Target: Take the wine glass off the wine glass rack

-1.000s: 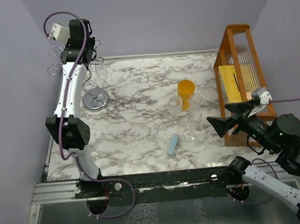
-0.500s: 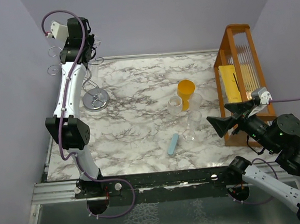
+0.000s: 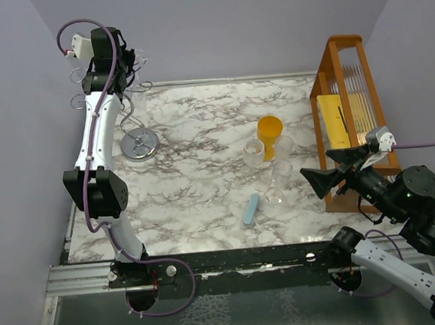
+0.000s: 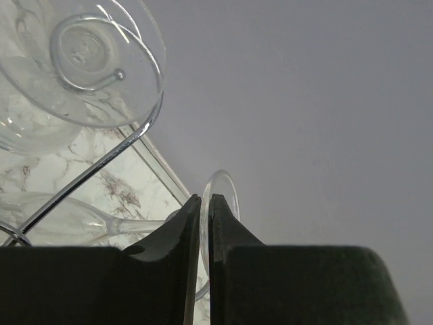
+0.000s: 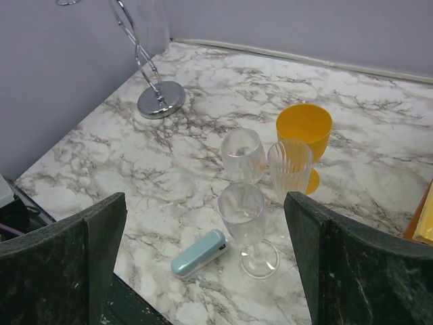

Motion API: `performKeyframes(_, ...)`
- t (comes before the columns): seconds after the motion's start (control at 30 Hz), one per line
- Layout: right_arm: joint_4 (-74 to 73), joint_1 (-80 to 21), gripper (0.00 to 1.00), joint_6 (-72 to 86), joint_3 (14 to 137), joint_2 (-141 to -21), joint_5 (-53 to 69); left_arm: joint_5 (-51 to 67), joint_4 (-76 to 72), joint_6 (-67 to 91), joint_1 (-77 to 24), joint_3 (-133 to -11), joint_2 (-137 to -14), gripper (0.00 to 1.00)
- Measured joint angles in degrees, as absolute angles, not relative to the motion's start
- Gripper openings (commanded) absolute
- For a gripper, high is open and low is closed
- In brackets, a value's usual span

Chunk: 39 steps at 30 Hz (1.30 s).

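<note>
The silvery wire wine glass rack (image 3: 139, 144) stands at the table's far left on its round shiny base; its base also shows in the right wrist view (image 5: 161, 100). My left gripper (image 3: 128, 67) is up among its looping arms. In the left wrist view it (image 4: 201, 206) is shut on the thin foot of a clear wine glass (image 4: 229, 195), whose stem runs off to the left. The glass's bowl (image 3: 139, 102) hangs below the gripper. A second glass (image 4: 88, 61) hangs on a rack wire (image 4: 101, 166). My right gripper (image 3: 318, 182) is open and empty, high above the table's right side.
An orange goblet (image 3: 269, 132), two clear glasses (image 3: 254, 152) and a clear stemmed glass (image 3: 274, 192) stand mid-table right. A light blue oblong case (image 3: 250, 209) lies near the front. A tall orange wooden slatted rack (image 3: 349, 114) stands at the right edge. Walls close in behind.
My left gripper has moved slightly up and to the left, and the held glass's bowl has shifted left with it. The right arm has not moved.
</note>
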State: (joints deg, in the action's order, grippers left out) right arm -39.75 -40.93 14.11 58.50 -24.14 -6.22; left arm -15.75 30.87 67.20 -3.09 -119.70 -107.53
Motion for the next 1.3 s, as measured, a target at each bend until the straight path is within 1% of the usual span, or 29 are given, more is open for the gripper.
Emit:
performKeyframes(0.37,-39.4,-40.9,1.00,14.7,58.5,-24.0,-6.2,-11.8,28.7,67.4,-3.0,-118.5,-105.7,0.00)
performKeyframes(0.8,-39.4,-40.9,1.00,15.7,58.5,-23.2,-6.1,-10.1,27.5,67.6,-3.0,-114.1,-100.3,0.00)
performKeyframes(1.07,-39.4,-40.9,1.00,16.3,58.5,-22.9,-6.1,-11.0,27.8,67.5,-2.8,-113.7,-99.8,0.00)
performKeyframes(1.3,-39.4,-40.9,1.00,16.3,58.5,-22.3,-6.2,-14.7,28.6,68.0,-2.3,-113.9,-99.8,0.00)
